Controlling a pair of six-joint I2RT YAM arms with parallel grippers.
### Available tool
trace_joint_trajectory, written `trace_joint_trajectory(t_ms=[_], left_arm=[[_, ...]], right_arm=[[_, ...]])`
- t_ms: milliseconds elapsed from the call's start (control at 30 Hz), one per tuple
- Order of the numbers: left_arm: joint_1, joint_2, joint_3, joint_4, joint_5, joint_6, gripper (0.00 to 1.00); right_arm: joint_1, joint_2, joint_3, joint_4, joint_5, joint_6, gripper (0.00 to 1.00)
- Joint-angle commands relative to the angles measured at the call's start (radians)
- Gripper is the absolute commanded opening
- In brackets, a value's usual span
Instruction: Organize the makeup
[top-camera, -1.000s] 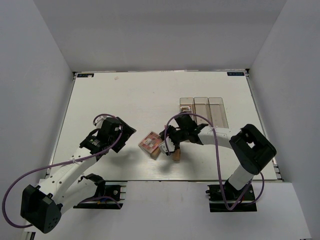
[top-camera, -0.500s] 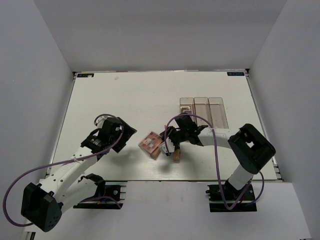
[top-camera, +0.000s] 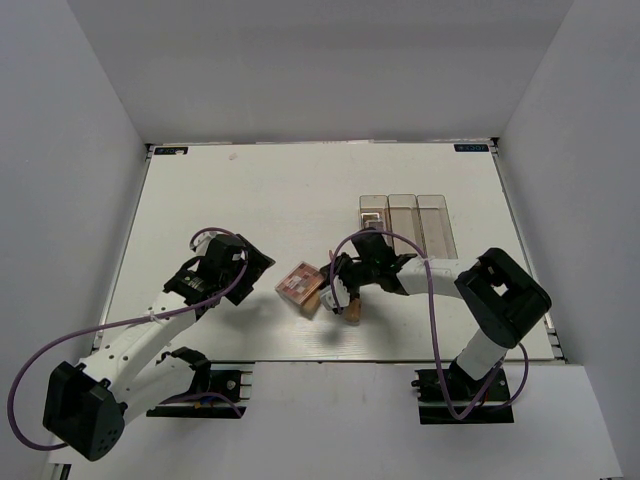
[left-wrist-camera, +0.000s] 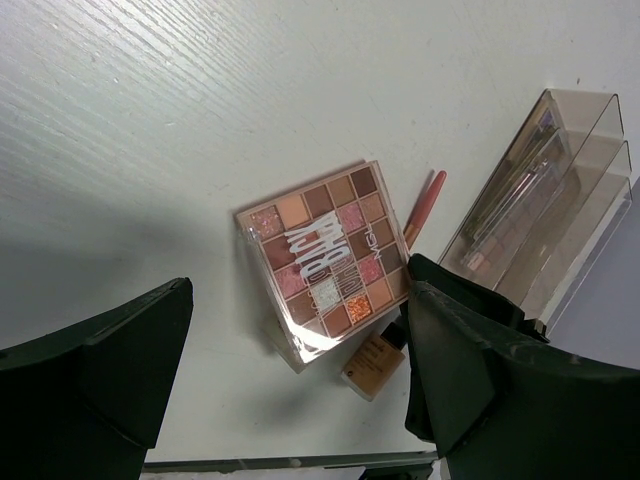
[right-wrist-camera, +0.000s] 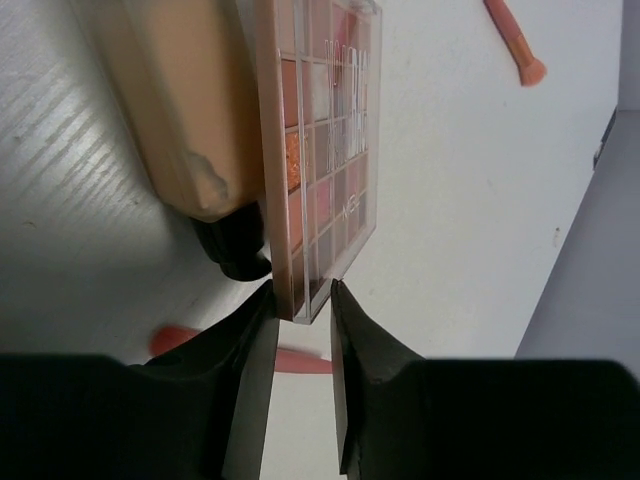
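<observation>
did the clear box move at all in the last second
No. In the top view the clear box keeps the same place and angle relative to the table's far edge.

– Where does the top camera sit?
– High above and behind the arm bases, facing down and forward. It is far enough off to take in the whole white table (top-camera: 250, 200).
– And the wrist cameras?
– The left one looks down past the left gripper (left-wrist-camera: 300, 280) from some height onto the square multicolour eyeshadow palette (left-wrist-camera: 325, 260). The clear three-compartment plastic box (left-wrist-camera: 560, 190) is at its right edge. The right one sits very close behind the right gripper (right-wrist-camera: 302, 290), low over the table, and sees that palette nearly edge-on.
– What do they share?
– All three show the palette. Both wrist views also catch the beige bottle with a black cap (left-wrist-camera: 375, 360).
</observation>
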Motion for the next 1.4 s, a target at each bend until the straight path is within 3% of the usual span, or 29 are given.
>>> trace_joint_trajectory(t_ms=[0, 500, 833, 1200, 1367], left_arm=[[0.004, -0.002, -0.004, 0.012, 0.012, 0.006, 0.98], [0.004, -0.016, -0.012, 0.010, 0.014, 0.004, 0.98], [0.004, -0.062, 0.037, -0.051, -0.060, 0.010, 0.98], [0.004, -0.135, 0.076, -0.131, -0.138, 0.004, 0.98], [0.004, -0.192, 0.102, -0.155, -0.206, 0.000, 0.98]], right_arm=[[0.003, -0.019, -0.021, 0.061, -0.027, -0.007, 0.29], [0.003, -0.060, -0.052, 0.137, -0.033, 0.030, 0.19], [0.000, -0.121, 0.078, 0.005, -0.047, 0.203, 0.05], [-0.008, -0.158, 0.229, -0.220, -0.023, 0.335, 0.00], [-0.040, -0.154, 0.380, -0.316, 0.025, 0.513, 0.00]])
